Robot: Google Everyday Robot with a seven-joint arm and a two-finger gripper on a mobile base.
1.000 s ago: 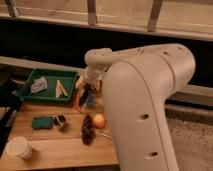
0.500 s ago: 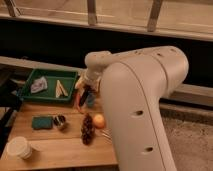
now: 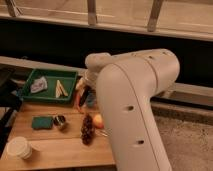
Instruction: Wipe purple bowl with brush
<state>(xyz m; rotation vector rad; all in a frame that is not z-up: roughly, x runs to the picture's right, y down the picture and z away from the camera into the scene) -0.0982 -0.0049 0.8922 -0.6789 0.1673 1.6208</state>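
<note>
While the things on the worktop (image 3: 55, 144) lay as they had half a second earlier, only the arm had shifted. Far left: white cup (image 3: 20, 148) at the front corner. Behind it, a green tray (image 3: 50, 80) with a crumpled grey thing (image 3: 38, 85) and a pale yellow piece (image 3: 60, 89) inside. In front of the tray: green sponge (image 3: 42, 122), with a small dark round thing (image 3: 60, 121) just beside it. The gripper (image 3: 85, 97) hung over the worktop just right of the tray, a little lower than before, fingers apart, nothing plainly held. Below it sat a dark maroon lump (image 3: 87, 130) touching an orange fruit (image 3: 98, 120). Could not tell whether the maroon lump or the round thing was the purple bowl; the brush could not be made out. Right: the big white arm (image 3: 135, 100), its right edge a bit further left than earlier.
</note>
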